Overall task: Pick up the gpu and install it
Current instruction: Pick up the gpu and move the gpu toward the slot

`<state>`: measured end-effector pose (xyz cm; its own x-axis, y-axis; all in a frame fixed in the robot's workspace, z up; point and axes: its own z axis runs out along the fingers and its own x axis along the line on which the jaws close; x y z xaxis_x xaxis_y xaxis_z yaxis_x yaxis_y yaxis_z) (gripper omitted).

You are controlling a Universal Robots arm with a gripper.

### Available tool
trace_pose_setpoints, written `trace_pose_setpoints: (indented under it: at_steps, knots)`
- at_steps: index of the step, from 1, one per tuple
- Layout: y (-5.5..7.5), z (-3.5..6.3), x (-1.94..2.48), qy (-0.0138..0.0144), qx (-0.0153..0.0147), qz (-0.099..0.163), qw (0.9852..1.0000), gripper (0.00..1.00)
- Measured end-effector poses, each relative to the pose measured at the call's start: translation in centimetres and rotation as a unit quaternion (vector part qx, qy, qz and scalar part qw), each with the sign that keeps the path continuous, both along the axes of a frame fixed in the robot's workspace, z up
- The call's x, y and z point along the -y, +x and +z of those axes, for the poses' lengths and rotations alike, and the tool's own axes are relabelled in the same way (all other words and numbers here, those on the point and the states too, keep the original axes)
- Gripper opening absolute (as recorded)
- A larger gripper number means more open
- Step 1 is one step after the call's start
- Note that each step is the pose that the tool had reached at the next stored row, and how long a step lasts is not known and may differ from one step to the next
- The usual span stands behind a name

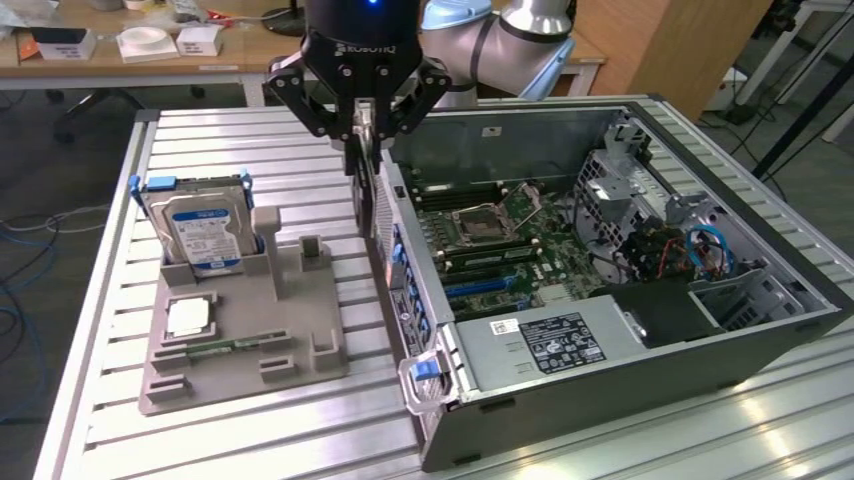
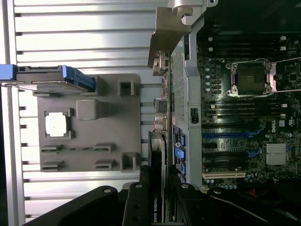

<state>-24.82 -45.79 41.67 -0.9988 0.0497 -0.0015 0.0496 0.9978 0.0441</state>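
Observation:
The gpu (image 2: 158,155) is a thin dark card seen edge-on, with a silver metal bracket (image 2: 168,37) at its far end. My gripper (image 2: 158,188) is shut on it, one black finger on each side. In the exterior view the gripper (image 1: 362,125) hangs over the rear wall of the open computer case (image 1: 747,330), and the gpu (image 1: 362,165) points straight down from it, beside that wall. The motherboard (image 1: 507,240) lies inside the case, and its blue and black expansion slots (image 2: 225,135) lie beside the card.
A grey holder tray (image 1: 227,345) lies on the slatted table toward the exterior view's left. It carries an upright silver hard drive (image 1: 200,230), a square chip (image 1: 190,315) and a narrow green memory stick (image 1: 227,347). A power supply (image 1: 561,340) fills the case's near end.

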Motion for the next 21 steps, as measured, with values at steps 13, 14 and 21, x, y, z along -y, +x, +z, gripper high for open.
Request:
trace_pose_setpoints:
  at_steps: [13, 14, 21]
  knots:
    - [0.31, 0.00, 0.00, 0.0000, 0.0000, 0.000, 1.0000, 0.26]
    - [0.32, 0.00, 0.00, 0.0000, 0.0000, 0.000, 1.0000, 0.26]
    - [0.44, 0.00, 0.00, 0.0000, 0.0000, 0.000, 1.0000, 0.26]
